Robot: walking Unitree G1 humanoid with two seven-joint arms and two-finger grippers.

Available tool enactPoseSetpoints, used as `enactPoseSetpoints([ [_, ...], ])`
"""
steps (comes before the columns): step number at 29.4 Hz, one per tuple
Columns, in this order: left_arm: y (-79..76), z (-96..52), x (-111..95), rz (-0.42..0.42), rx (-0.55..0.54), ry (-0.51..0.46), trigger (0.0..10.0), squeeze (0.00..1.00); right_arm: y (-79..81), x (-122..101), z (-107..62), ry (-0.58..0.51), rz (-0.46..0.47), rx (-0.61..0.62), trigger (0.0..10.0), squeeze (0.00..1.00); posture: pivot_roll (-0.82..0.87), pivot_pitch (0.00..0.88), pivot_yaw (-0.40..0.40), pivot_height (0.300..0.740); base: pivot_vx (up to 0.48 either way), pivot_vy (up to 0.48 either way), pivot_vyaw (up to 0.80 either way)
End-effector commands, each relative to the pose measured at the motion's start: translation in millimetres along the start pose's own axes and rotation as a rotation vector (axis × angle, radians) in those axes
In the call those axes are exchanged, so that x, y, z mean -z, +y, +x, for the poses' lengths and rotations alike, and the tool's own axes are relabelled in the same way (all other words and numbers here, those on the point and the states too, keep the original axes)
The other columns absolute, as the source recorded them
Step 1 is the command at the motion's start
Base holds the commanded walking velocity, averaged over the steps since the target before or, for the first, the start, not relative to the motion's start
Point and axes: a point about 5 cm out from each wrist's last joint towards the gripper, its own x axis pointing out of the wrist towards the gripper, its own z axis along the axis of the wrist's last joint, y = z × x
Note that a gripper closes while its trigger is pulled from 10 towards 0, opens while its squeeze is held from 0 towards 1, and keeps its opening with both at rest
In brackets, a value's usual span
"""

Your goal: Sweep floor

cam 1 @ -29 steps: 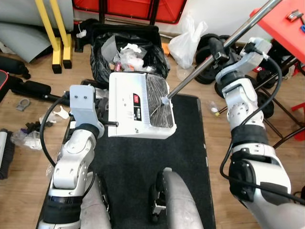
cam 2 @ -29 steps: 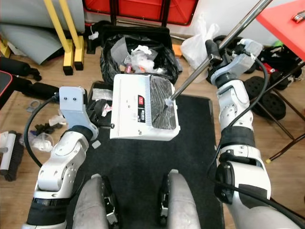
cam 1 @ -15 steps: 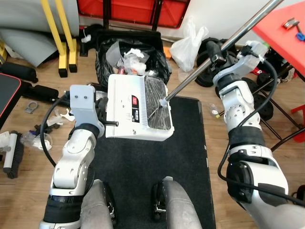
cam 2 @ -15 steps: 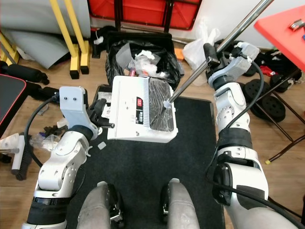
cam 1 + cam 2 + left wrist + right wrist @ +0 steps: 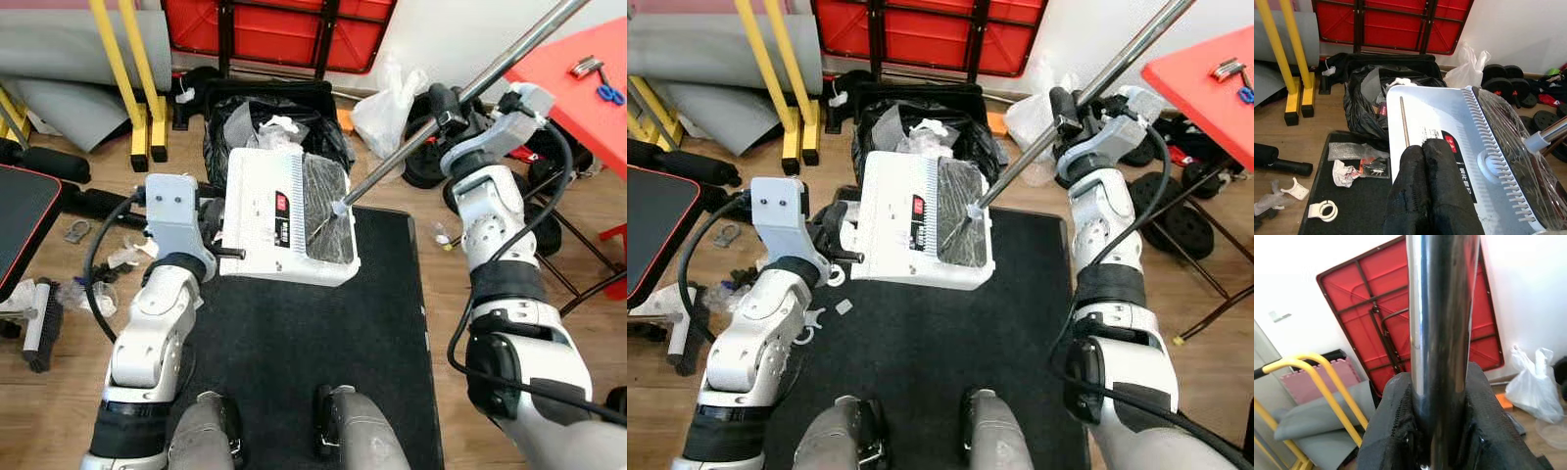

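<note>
1. From the head views, the white dustpan (image 5: 287, 216) is held off the floor over the far edge of the black mat (image 5: 294, 333), just in front of the open black trash bag (image 5: 269, 122) stuffed with crumpled paper.
2. The left wrist view adds what the head views hide: white plastic clips (image 5: 1322, 211) and scraps of wrapper (image 5: 1354, 166) lying on the mat's far left corner.
3. The left tool (image 5: 1425, 186) has its two black fingers pressed together, clamped on the dustpan's thin handle rod.
4. The right tool (image 5: 1070, 110) is closed around the broom's metal pole (image 5: 1097, 73); the right wrist view shows the fingers hugging the shiny tube on both sides.
5. The pole slants down to the broom's head, resting inside the dustpan's dark mouth.
</note>
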Motion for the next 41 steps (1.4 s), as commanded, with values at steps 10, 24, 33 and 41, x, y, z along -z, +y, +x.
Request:
enactPoseSetpoints([
  [10, -5.6, -0.1, 1.9, -0.006, 0.080, -0.002, 10.0, 0.00, 2.9, -11.2, -0.8, -0.069, -0.007, -0.005, 10.0, 0.00, -0.11, 0.126, -0.168, 0.733, 0.326, 0.000, -0.32],
  [24, -6.6, 1.5, 0.7, -0.003, 0.087, -0.012, 10.0, 0.00, 10.4, -11.6, -2.5, -0.065, -0.047, -0.053, 10.0, 0.00, -0.11, 0.122, -0.167, 0.733, 0.328, 0.000, 0.20],
  [33, -6.8, 0.9, 1.2, -0.001, 0.091, -0.010, 10.0, 0.00, 8.1, -12.5, -2.2, -0.075, 0.002, -0.030, 10.0, 0.00, -0.11, 0.125, -0.167, 0.733, 0.330, 0.000, 0.29],
  [41, -7.1, 0.6, 1.8, -0.001, 0.096, -0.009, 10.0, 0.00, 4.7, -16.0, -1.9, -0.081, -0.001, -0.018, 10.0, 0.00, -0.11, 0.127, -0.168, 0.733, 0.331, 0.000, 0.00],
])
